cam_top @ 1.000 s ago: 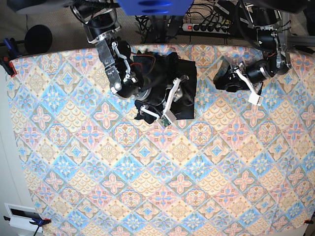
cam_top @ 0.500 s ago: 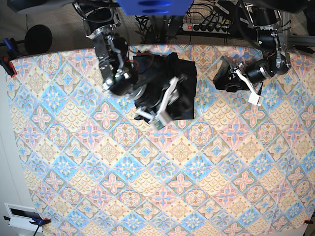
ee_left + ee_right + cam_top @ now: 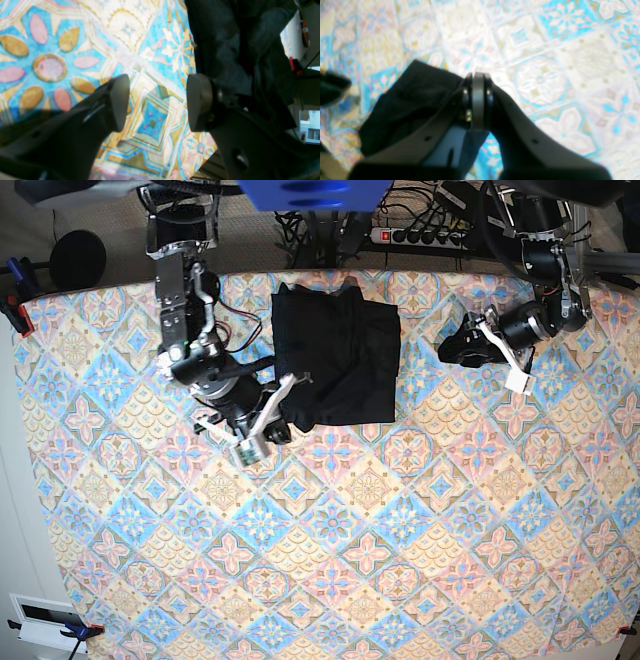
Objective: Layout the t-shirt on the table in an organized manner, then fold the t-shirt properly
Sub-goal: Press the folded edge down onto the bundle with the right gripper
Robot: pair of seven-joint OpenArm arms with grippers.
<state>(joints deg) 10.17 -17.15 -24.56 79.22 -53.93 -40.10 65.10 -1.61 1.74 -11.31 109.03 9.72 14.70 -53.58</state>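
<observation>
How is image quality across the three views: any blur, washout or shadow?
Right wrist: soft focus, table pattern washed out pale, t-shirt a detail-less dark mass. Left wrist: blurred close up, arm shadow across the cloth at lower left. Base: sharp, evenly lit, t-shirt clearly outlined.

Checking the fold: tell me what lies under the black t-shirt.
The t-shirt lies folded on the table, whose patterned cloth shows all around it. Whatever sits beneath the fabric itself is covered and cannot be seen.
</observation>
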